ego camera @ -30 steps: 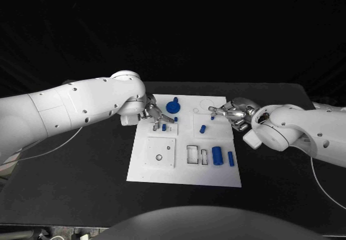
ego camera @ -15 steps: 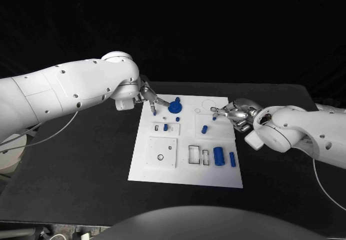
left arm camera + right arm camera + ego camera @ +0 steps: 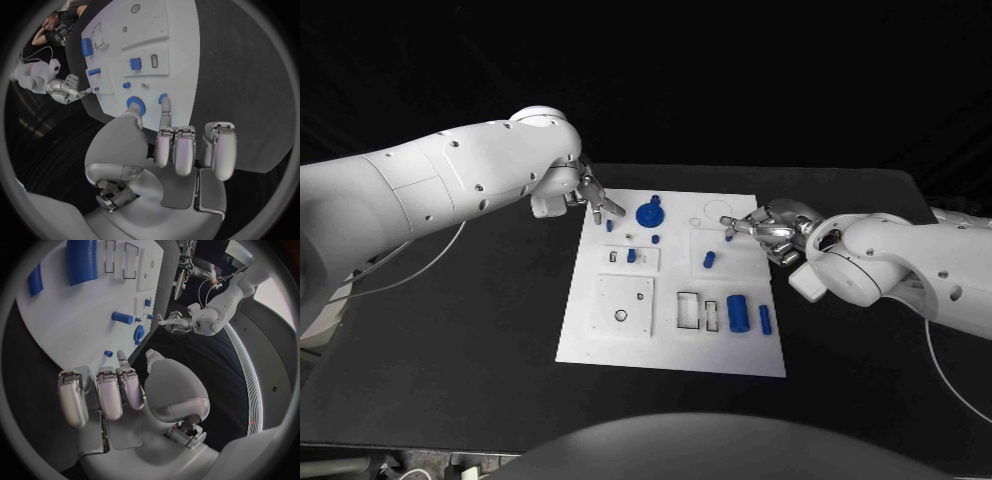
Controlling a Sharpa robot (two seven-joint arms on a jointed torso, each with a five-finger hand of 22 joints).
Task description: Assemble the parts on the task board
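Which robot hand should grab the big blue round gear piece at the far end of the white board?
Probably the left hand. Its fingers sit right beside the blue gear on the task board, and it holds nothing. The right hand is by the board's other edge, farther from the gear.

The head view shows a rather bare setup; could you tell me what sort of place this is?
Probably a robotics test bench: a black table against a dark backdrop, a white task board with small blue parts, and cables trailing beside the arms.

One task board (image 3: pixel 596 340), two hands, roughly eight small blue parts.
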